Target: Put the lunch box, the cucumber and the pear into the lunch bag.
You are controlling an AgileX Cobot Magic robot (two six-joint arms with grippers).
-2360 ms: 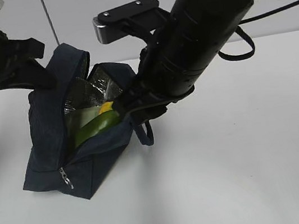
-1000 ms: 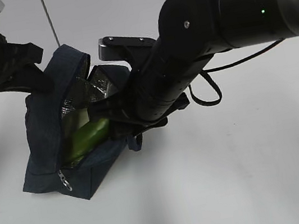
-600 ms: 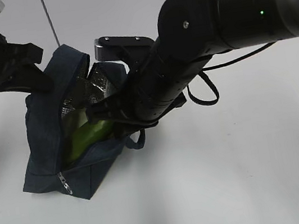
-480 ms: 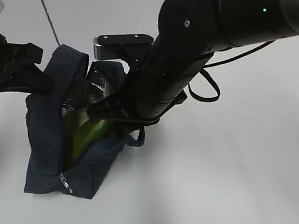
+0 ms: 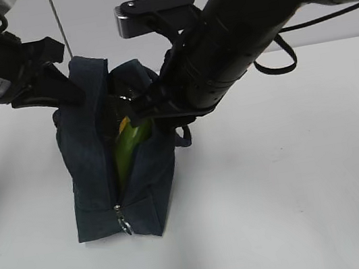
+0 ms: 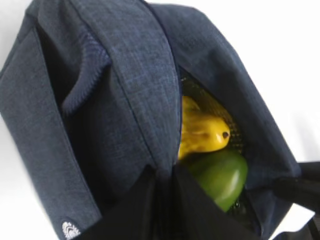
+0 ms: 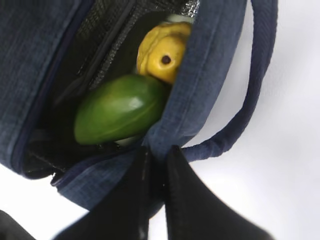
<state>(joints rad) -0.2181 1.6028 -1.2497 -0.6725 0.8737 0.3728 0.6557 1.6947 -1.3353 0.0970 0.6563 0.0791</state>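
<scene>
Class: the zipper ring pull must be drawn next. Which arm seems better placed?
Neither clearly: both grippers, left and right, pinch the lunch bag edges; the ring pull hangs low, between them.

A dark navy woven fabric lunch bag (image 5: 102,187) is seen on a white table (image 5: 301,211). Inside the bag, a glossy green cucumber (image 7: 117,112) and a bumpy yellow pear (image 7: 160,50) with 1 dark dot are shown.
</scene>
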